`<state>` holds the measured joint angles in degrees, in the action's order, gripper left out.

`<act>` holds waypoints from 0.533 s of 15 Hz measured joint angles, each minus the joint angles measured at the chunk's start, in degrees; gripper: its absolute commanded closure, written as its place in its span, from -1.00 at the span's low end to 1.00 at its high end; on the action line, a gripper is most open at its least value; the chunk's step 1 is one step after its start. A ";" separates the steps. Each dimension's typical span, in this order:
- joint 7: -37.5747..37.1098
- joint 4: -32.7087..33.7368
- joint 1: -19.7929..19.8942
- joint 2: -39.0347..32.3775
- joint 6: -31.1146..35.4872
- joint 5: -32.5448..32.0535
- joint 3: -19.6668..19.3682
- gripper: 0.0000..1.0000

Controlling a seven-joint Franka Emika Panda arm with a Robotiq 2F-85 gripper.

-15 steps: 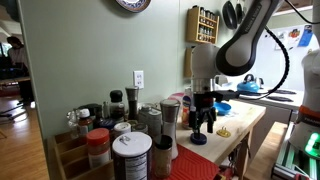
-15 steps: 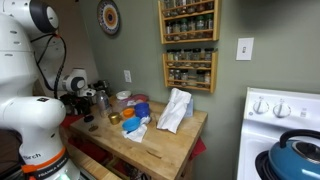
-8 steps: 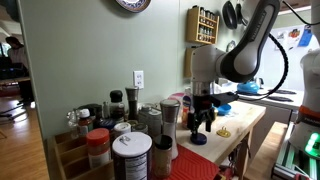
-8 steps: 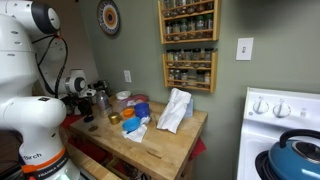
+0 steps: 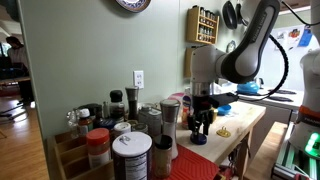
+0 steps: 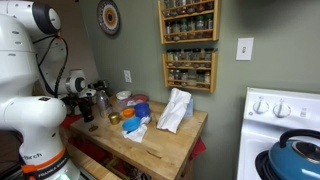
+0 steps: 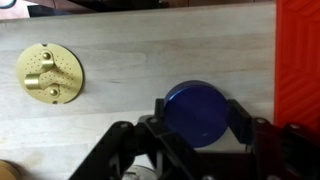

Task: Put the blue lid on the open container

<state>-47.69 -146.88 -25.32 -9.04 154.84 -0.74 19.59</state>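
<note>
The blue lid [image 7: 197, 112] is a flat round blue disc lying on the wooden counter [image 7: 150, 40]. In the wrist view my gripper [image 7: 199, 116] has one finger against each side of it, not yet closed on its rim. In both exterior views the gripper [image 5: 203, 130] [image 6: 88, 116] hangs low over the counter. A tall slim translucent jar [image 5: 169, 116], apparently the open container, stands next to the gripper among other jars. I cannot tell from here whether its top is open.
A round brass disc [image 7: 50, 72] lies on the wood beside the lid. A red mat [image 7: 298, 60] borders the counter. Several jars and spice bottles [image 5: 130, 150] crowd one end. A white cloth [image 6: 175, 108] and blue items [image 6: 140, 110] sit mid-counter, and a stove with a blue kettle [image 6: 295, 155] is beyond.
The gripper came down a little toward the counter a second ago. It has stayed almost still over the last half second.
</note>
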 measured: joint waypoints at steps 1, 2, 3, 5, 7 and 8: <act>-0.27 0.01 -0.03 -0.05 0.14 -0.04 -0.02 -0.98; -0.50 0.03 -0.08 -0.12 0.31 -0.06 -0.03 -1.00; -0.66 0.05 -0.13 -0.19 0.52 -0.06 -0.04 -1.00; -0.83 0.09 -0.29 -0.43 1.10 -0.06 -0.05 -1.00; -1.10 0.23 -0.55 -0.81 1.43 -0.06 -0.08 -0.98; -1.45 0.37 -0.74 -1.11 1.47 -0.17 -0.16 -0.84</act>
<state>-49.14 -146.51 -26.07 -10.14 156.30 -0.91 19.43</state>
